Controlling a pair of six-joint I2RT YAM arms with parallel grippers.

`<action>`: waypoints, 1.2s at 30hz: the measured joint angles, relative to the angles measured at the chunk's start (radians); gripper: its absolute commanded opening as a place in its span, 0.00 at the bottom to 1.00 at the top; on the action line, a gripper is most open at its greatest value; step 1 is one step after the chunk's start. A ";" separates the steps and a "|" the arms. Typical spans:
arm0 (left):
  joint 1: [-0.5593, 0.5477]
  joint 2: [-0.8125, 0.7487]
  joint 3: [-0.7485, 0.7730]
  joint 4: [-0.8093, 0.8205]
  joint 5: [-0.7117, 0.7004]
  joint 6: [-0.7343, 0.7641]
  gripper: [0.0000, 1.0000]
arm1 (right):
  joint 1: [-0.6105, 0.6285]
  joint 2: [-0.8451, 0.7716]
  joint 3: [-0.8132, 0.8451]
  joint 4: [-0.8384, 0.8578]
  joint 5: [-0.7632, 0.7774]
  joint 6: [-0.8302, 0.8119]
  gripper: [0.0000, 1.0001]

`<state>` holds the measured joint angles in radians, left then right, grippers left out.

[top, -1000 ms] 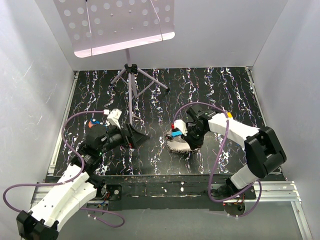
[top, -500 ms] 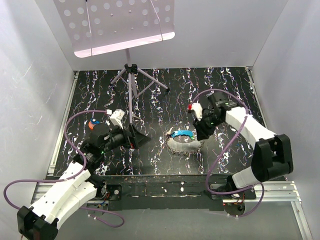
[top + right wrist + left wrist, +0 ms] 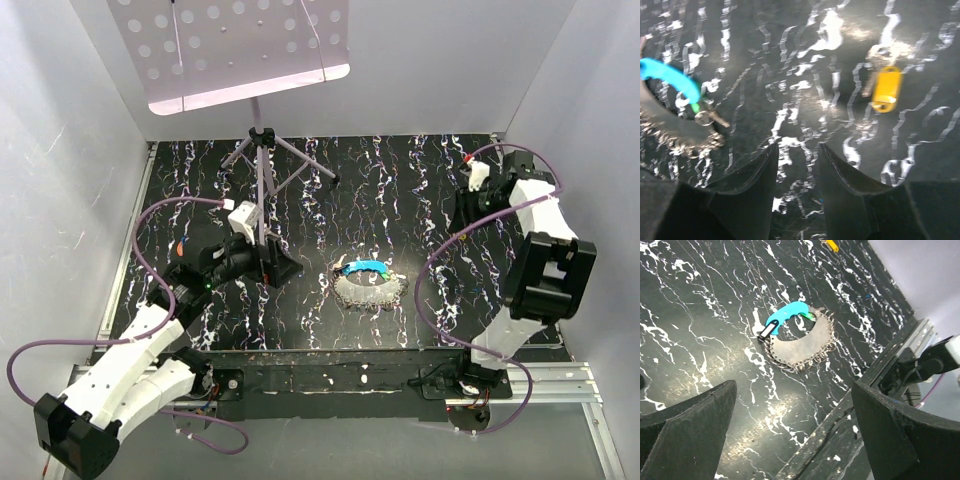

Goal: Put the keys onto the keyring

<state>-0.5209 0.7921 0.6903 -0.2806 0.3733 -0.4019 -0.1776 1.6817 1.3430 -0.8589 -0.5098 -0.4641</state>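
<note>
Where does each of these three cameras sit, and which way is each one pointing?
Top camera: fixed above and behind the arms, looking down on the table, music stand and key ring; the left arm and right arm both show.
Left wrist: on the left arm, looking down past the open left gripper at the key ring.
Right wrist: on the right arm, looking down past the right gripper at a yellow key.
Shared: all three show the key ring.

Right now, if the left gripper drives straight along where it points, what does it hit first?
Probably the table well beyond the keyring: the open left gripper aims only slightly down, so its path passes above the keyring. Depth is unclear.
</note>
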 measured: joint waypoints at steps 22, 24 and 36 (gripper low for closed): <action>0.000 0.132 0.042 -0.042 -0.055 0.317 1.00 | 0.089 0.497 0.443 -0.078 0.356 -0.116 0.50; 0.000 0.132 0.042 -0.042 -0.056 0.320 0.99 | 0.095 0.517 0.463 -0.087 0.360 -0.117 0.50; 0.000 0.136 0.042 -0.042 -0.055 0.324 1.00 | 0.093 0.557 0.503 -0.114 0.385 -0.135 0.50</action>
<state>-0.5209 0.9279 0.7319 -0.3225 0.3180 -0.0776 -0.0845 2.2383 1.8462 -0.9726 -0.1246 -0.5987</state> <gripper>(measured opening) 0.993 0.504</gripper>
